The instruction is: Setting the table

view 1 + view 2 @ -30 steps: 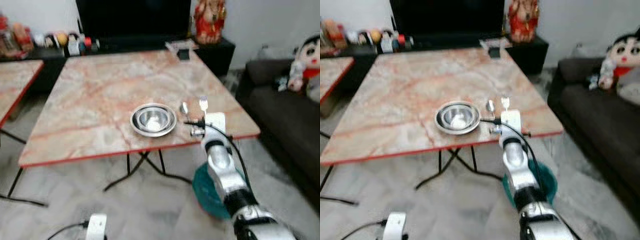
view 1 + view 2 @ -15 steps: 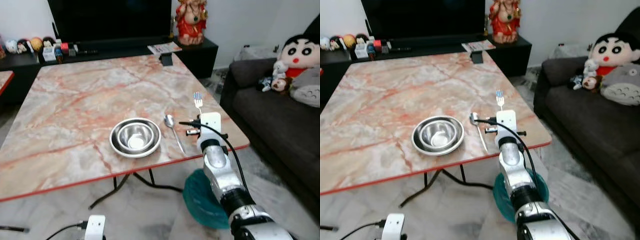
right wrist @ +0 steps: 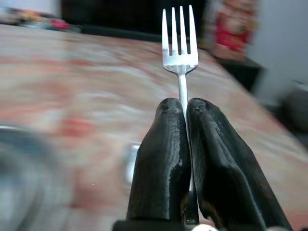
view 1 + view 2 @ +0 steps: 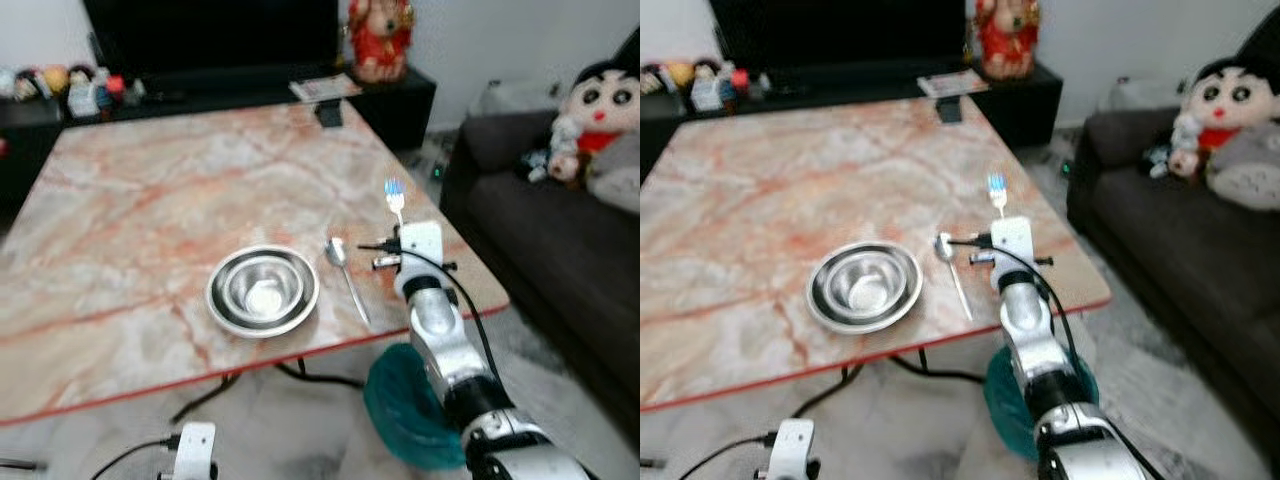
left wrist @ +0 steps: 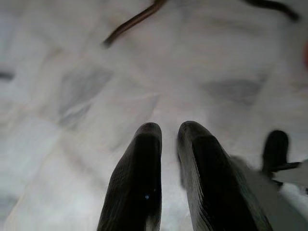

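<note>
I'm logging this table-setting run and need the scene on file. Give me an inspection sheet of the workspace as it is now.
Surface: marble-pattern table with red edge.
Job's things: steel bowl near the front edge; spoon lying to its right; fork held tines away from the gripper.
Clutter: small dark object at the far edge.
Grippers: right gripper shut on the fork over the table's right side; left gripper hangs above the floor, fingers a little apart.
Cables: black cable along the right arm.
Surroundings: dark sofa with plush toys, TV cabinet, teal object on the floor.
</note>
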Robot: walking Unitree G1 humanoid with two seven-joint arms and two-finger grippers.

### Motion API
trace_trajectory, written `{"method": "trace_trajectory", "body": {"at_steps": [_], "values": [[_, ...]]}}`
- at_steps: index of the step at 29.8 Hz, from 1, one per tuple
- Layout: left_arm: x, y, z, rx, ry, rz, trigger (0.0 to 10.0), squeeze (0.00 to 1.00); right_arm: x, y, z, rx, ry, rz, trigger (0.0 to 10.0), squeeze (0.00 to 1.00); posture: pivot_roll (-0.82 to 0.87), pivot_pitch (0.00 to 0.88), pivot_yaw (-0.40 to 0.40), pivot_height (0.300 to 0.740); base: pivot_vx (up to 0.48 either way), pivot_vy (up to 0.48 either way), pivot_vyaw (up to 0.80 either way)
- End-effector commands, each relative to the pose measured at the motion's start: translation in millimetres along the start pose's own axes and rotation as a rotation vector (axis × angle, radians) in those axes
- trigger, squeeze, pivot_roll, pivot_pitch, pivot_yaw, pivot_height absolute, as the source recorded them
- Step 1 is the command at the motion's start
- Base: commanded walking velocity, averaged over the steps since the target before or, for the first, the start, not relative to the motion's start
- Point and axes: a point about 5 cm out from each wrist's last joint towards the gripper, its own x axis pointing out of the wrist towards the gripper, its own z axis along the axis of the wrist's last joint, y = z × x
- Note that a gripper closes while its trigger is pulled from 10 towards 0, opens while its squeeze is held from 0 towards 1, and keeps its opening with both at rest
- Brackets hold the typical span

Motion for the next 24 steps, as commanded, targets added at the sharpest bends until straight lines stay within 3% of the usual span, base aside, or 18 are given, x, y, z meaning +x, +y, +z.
{"method": "trace_trajectory", "body": {"at_steps": [1, 5, 12, 24], "values": [[-0.7, 0.1, -1.9, -0.020, -0.003, -0.001, 10.0, 0.00, 2.5, -3.2, 6.4, -0.006, -0.026, -0.001, 10.0, 0.00, -0.02, 0.000, 0.010, 0.740, 0.000, 0.000, 0.80], [-0.8, -0.2, -3.1, -0.015, 0.004, -0.005, 10.0, 0.00, 2.2, -3.4, 5.1, -0.006, -0.017, -0.003, 10.0, 0.00, -0.02, 0.000, 0.012, 0.740, 0.000, 0.000, 0.58], [-0.6, 0.3, -1.9, 0.006, 0.001, -0.006, 10.0, 0.00, 2.1, -5.3, 3.6, 0.006, -0.007, -0.015, 10.0, 0.00, -0.03, 0.000, 0.019, 0.740, 0.000, 0.000, 0.00], [0.3, 3.8, 2.1, 0.016, -0.006, -0.001, 10.0, 0.00, 4.4, -4.4, 6.6, 0.009, -0.013, -0.005, 10.0, 0.00, -0.03, 0.000, 0.022, 0.740, 0.209, -0.279, 0.00]]}}
